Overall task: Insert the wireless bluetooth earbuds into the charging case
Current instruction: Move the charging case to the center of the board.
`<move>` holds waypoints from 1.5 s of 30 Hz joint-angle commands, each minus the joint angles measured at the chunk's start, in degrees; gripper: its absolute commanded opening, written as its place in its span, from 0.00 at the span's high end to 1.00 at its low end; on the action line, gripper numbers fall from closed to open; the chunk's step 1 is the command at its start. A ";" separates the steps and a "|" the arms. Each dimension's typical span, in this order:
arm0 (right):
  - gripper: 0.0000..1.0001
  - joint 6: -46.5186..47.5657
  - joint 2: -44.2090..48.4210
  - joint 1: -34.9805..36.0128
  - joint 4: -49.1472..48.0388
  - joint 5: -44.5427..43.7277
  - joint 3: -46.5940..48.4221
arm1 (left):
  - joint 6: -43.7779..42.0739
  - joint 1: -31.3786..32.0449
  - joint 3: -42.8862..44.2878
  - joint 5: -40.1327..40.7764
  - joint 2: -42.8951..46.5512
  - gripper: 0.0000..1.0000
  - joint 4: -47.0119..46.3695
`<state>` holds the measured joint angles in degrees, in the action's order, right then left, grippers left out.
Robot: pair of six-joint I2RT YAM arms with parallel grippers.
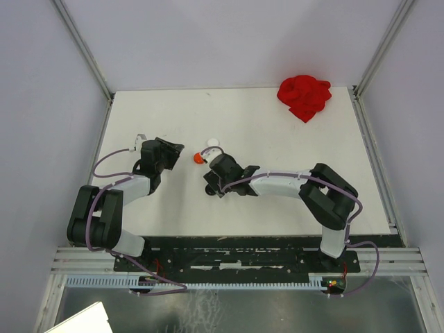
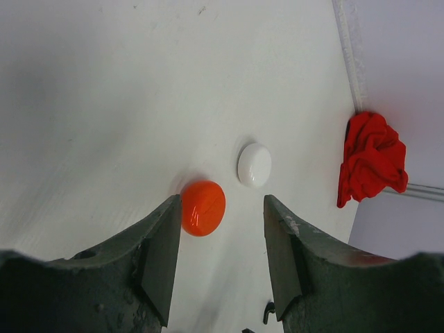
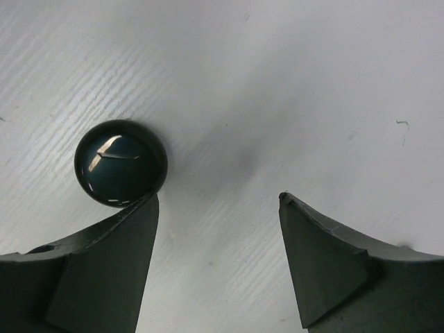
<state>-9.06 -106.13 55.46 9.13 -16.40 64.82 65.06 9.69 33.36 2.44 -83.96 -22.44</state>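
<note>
We see both grippers released, holding nothing; left gripper (image 2: 222, 201) faces red disc (image 2: 203, 207), white disc (image 2: 254, 164) just beyond; right gripper (image 3: 217, 196) has one finger by black disc (image 3: 121, 163), centre-left of frame; earbuds not visible; closing off-centre cd knock discs away.

We log that the lower rim of the black disc (image 3: 121, 162) sits hidden behind a finger (image 3: 104, 263) of the right gripper (image 3: 218, 200), that a left gripper (image 2: 223, 203) finger (image 2: 156, 263) likewise clips the red disc (image 2: 203, 207), and that a dark hook-shaped bit (image 2: 268, 313) near the left wrist view's bottom edge is too small to identify.
</note>
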 commanded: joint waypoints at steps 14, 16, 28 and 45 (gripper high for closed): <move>0.22 2.25 2.81 -0.82 -0.09 4.50 5.16 | -1.46 -1.20 -0.61 -1.77 1.34 0.43 -3.04; 0.22 3.42 3.77 -0.86 0.55 6.98 4.89 | -1.36 -1.21 -0.62 -2.43 1.39 0.43 -3.41; 0.23 7.97 0.23 -0.66 5.13 15.00 7.66 | -2.05 -2.01 0.00 -8.33 1.27 0.43 -5.70; 0.23 9.58 -5.45 -0.01 5.55 15.94 11.48 | -0.65 -4.74 -1.66 -17.81 -0.86 0.13 -14.07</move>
<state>-0.51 -110.69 55.02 15.46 -1.39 73.38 65.10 5.65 32.36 -12.03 -84.40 -31.20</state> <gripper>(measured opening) 0.773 0.831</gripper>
